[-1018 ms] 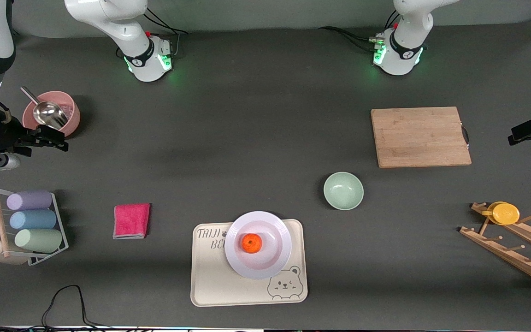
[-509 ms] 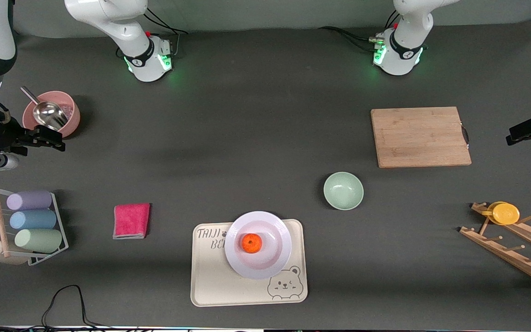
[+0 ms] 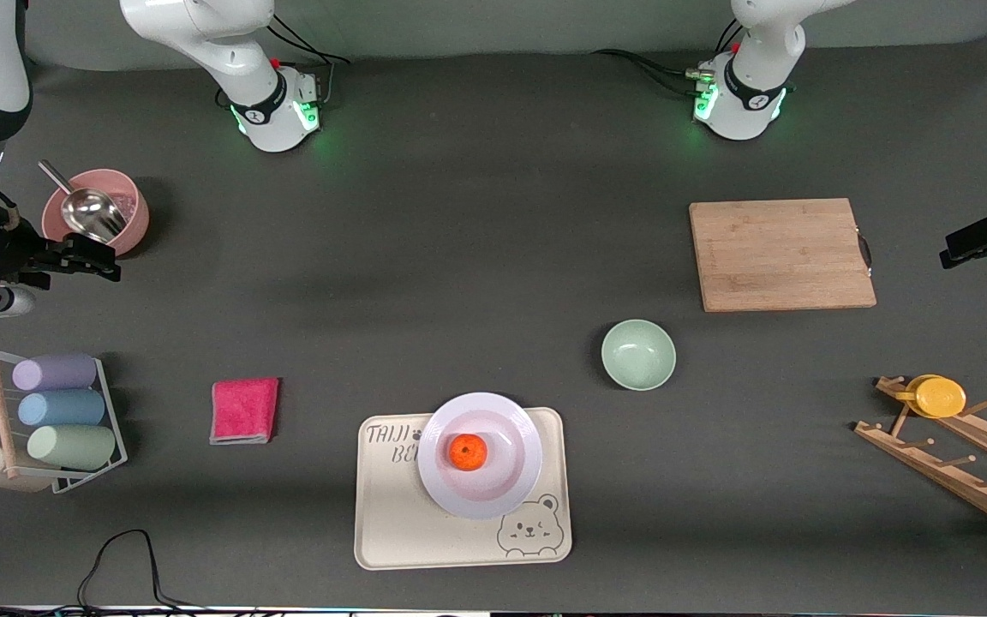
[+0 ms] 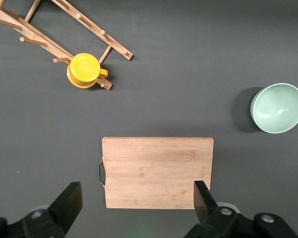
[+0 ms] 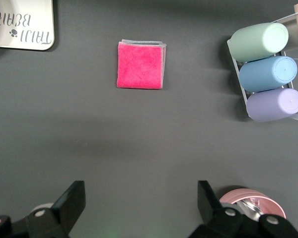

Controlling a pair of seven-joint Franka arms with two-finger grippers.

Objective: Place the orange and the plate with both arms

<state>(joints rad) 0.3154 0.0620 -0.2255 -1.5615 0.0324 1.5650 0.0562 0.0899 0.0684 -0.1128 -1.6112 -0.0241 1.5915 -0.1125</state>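
The orange (image 3: 467, 452) sits in the middle of the plate (image 3: 511, 480), and the plate rests on the cream tray (image 3: 408, 531), covering the middle of the tray's side toward the robots' edge. Tray lies near the table (image 3: 476, 240) edge closest to the front camera, abt midway along it.

Left gripper (image 4: 136, 208): up in the air at the left arm's end of the table, over the bare mat just beside the cutting board (image 3: 780, 254); fingers spread wide, nothing betw them. In the front view only its black tip (image 3: 982, 242) shows at the frame edge.

Right gripper (image 5: 141, 208): also up in the air, at the right arm's end, over the mat by the pink bowl (image 3: 129, 214) w/ the metal scoop (image 3: 89, 212) in it; fingers spread wide, empty. Front view shows it (image 3: 86, 260) just beside that bowl.

Both grippers are well apart from the plate & orange.

Other stuff: green bowl (image 3: 638, 354) betw the tray and the cutting board; pink cloth (image 3: 244, 410) beside the tray toward the right arm's end; wire rack w/ four cups (image 3: 61, 410) lying on their sides (purple, blue, green, beige) near the right arm's end; wooden peg rack (image 3: 956, 467) w/ a yellow cup (image 3: 937, 397) on it at the left arm's end.
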